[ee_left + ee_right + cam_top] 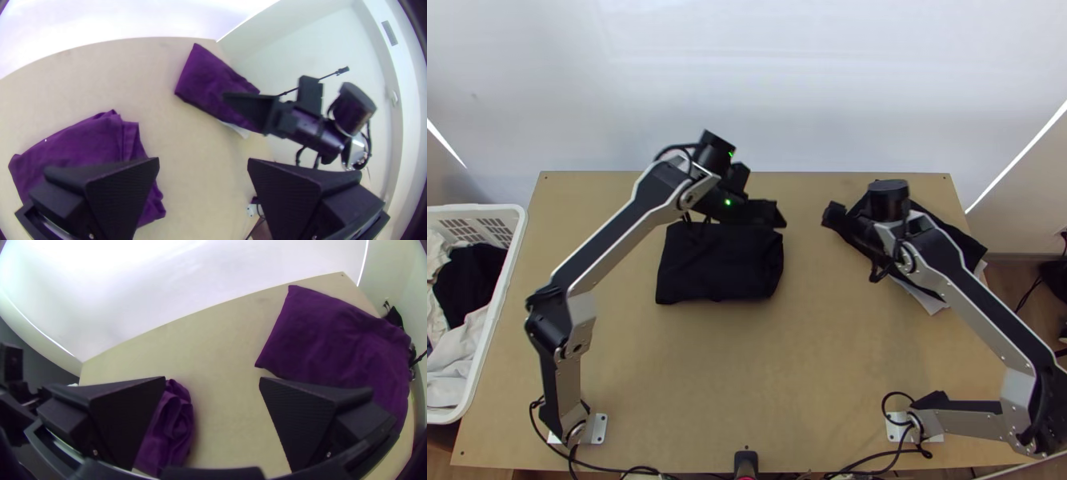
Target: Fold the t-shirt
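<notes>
In the top view my left gripper (pixel 763 194) is over the far edge of the black t-shirt (pixel 719 268), which lies as a folded, roughly rectangular bundle left of the table's middle. The left wrist view shows my left gripper (pixel 203 178) open, with the shirt (pixel 89 142), purple there, partly behind one finger. My right gripper (pixel 849 240) is beside a second dark folded cloth (pixel 968 248) at the far right. In the right wrist view that gripper (pixel 212 395) stands open, holding nothing; the shirt's crumpled side (pixel 175 418) is partly hidden by a finger.
The second cloth (pixel 338 338) rests on something white (pixel 933 302) near the table's right edge. A white basket (pixel 513 264) of clothes stands left of the table. Bare tabletop (pixel 803 352) lies between the arms' bases, with cables along the near edge.
</notes>
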